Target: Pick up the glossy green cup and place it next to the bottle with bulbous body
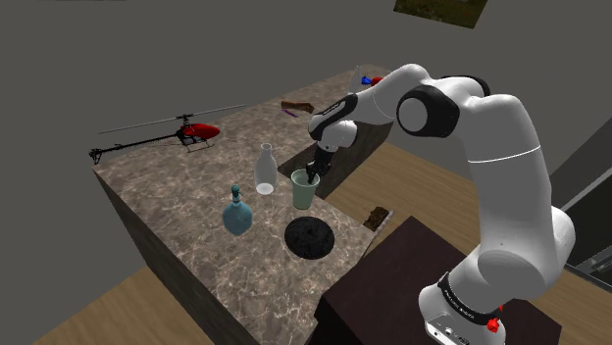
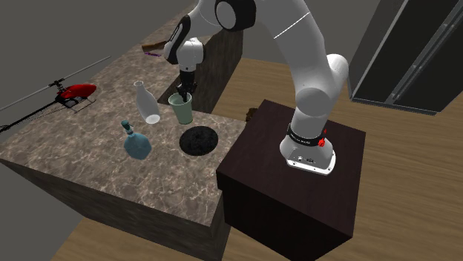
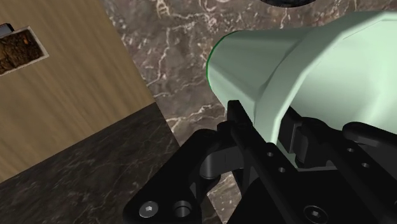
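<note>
A pale green cup (image 1: 304, 191) (image 2: 181, 110) stands upright on the marbled counter (image 1: 196, 245) (image 2: 89, 170), right beside a tall pale bottle (image 1: 264, 169) (image 2: 148, 102). My black gripper (image 1: 312, 176) (image 2: 183, 95) (image 3: 270, 127) comes down on the cup's rim and is shut on its wall, one finger inside and one outside. In the wrist view the cup (image 3: 318, 76) looms large just past the fingers. The teal bottle with a bulbous body (image 1: 236, 214) (image 2: 136, 142) stands a little nearer the counter's front, apart from the cup. Whether the cup's base touches the counter I cannot tell.
A black round disc (image 1: 309, 237) (image 2: 199, 139) lies close to the cup toward the stand (image 1: 392, 284) (image 2: 297, 193). A red toy helicopter (image 1: 191, 130) (image 2: 74, 93) sits at the counter's far side. A small brown box (image 1: 378, 218) (image 3: 22, 51) lies on the wooden floor.
</note>
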`<state>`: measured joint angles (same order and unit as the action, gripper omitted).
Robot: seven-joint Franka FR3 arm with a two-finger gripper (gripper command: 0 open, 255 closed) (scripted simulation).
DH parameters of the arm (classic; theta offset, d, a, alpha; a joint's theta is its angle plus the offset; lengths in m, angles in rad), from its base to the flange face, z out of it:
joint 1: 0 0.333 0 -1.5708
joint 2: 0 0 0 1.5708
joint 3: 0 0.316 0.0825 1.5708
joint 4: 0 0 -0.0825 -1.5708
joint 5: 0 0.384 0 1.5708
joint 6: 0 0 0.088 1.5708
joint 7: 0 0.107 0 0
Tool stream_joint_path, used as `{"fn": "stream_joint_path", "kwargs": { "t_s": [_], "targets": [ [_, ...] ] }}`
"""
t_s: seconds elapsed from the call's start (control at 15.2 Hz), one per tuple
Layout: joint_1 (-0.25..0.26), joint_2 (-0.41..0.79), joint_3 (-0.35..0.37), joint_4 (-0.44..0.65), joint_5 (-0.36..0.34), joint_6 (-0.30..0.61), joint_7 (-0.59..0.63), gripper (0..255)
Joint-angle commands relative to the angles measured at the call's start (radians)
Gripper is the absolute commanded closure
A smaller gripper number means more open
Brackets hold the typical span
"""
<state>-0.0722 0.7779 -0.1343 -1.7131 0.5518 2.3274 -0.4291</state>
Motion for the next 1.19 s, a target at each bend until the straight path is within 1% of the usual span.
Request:
{"fn": "stream_joint_path", "kwargs": {
  "t_s": [0.0,0.33,0.59,1.12],
  "targets": [
    [0.000,0.000,0.000,0.000,0.000,0.000,0.000,0],
    [0.000,0.000,0.000,0.000,0.000,0.000,0.000,0],
    [-0.006,-0.084,-0.028,-0.007,-0.032,-0.079,0.018,0],
    [-0.006,-0.084,-0.028,-0.007,-0.032,-0.079,0.018,0]
  ]
}}
